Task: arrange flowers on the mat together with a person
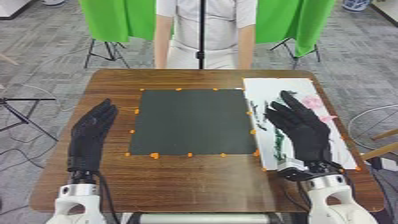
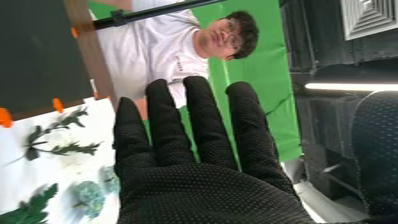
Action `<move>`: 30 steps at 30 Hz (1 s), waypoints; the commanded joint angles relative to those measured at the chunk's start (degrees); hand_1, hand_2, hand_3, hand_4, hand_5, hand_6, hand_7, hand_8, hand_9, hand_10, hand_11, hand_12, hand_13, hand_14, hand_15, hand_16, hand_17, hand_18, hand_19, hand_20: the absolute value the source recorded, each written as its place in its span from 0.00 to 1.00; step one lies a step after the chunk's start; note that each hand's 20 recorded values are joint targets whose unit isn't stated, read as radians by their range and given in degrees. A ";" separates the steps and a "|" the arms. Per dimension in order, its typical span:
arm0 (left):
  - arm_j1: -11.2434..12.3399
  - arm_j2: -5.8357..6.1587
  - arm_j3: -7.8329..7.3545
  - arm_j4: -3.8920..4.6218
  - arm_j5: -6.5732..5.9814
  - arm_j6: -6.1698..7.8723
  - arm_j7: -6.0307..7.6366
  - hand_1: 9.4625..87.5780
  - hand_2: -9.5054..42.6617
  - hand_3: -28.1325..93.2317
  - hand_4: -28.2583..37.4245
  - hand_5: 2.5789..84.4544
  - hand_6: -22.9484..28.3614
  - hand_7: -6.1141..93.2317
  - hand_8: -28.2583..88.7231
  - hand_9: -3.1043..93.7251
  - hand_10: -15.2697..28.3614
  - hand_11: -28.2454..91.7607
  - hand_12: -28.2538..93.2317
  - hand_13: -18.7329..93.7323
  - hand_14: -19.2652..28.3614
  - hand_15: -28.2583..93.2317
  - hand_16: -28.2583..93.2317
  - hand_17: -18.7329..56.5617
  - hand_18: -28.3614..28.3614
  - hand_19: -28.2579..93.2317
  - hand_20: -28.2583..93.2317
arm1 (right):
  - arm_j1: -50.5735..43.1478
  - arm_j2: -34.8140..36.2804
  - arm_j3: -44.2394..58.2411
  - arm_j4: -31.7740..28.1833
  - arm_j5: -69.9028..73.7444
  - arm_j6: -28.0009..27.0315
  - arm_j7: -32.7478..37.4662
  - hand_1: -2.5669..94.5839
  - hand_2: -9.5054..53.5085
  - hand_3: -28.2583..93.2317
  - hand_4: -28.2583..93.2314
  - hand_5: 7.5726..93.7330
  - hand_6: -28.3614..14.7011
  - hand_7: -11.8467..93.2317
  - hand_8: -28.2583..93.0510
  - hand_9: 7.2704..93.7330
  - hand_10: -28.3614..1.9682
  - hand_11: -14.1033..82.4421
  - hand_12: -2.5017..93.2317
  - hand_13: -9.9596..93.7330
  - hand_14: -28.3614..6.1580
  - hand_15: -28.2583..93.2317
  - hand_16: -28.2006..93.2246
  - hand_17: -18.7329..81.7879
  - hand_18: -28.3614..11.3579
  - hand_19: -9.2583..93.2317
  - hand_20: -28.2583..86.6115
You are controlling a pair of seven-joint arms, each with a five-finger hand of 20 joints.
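Observation:
In the head view my left hand [image 1: 91, 132] rests over the table's left side, fingers partly bent. My right hand [image 1: 304, 131] is above the white sheet [image 1: 336, 150] on the right, its fingers straight with nothing held. Pink flowers [image 1: 313, 102] and green stems [image 1: 279, 142] lie on that sheet, partly hidden by the hand. The dark square mat [image 1: 192, 121] is bare. In the right wrist view my right hand [image 2: 209, 187] has its fingers extended; leafy sprigs [image 2: 64, 148] and pale flowers [image 2: 89, 195] lie on the white sheet beside it.
Orange tape pieces [image 1: 155, 155] mark the edges of the mat and sheet. A black pole [image 1: 201, 35] stands behind the brown table [image 1: 178, 185] at its far edge. A green backdrop [image 1: 298, 25] hangs farther back.

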 commanded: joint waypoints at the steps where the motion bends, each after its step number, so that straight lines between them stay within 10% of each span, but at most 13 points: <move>1: -0.06 0.20 0.08 0.18 -0.34 0.27 0.41 0.22 0.01 0.78 0.16 0.53 0.48 0.21 0.19 0.47 0.61 0.36 0.36 0.48 0.74 0.32 0.27 0.36 0.79 0.33 0.42 | 0.28 -0.33 0.51 0.00 -0.85 -2.73 -0.17 0.12 0.21 0.84 0.09 0.38 0.59 0.19 0.18 0.41 0.44 0.20 0.14 0.41 0.33 0.31 0.36 0.33 0.34 0.16 0.42; 30: -0.46 -0.19 -0.34 0.04 -0.24 0.95 -0.21 0.22 0.01 0.78 0.16 0.54 0.48 0.23 0.18 0.48 0.62 0.39 0.36 0.49 0.74 0.35 0.28 0.33 0.76 0.32 0.42 | -0.21 -0.82 0.93 -0.10 0.50 -2.63 1.56 0.13 0.21 0.84 0.09 0.42 0.59 0.19 0.17 0.44 0.44 0.20 0.15 0.42 0.34 0.31 0.35 0.34 0.34 0.15 0.43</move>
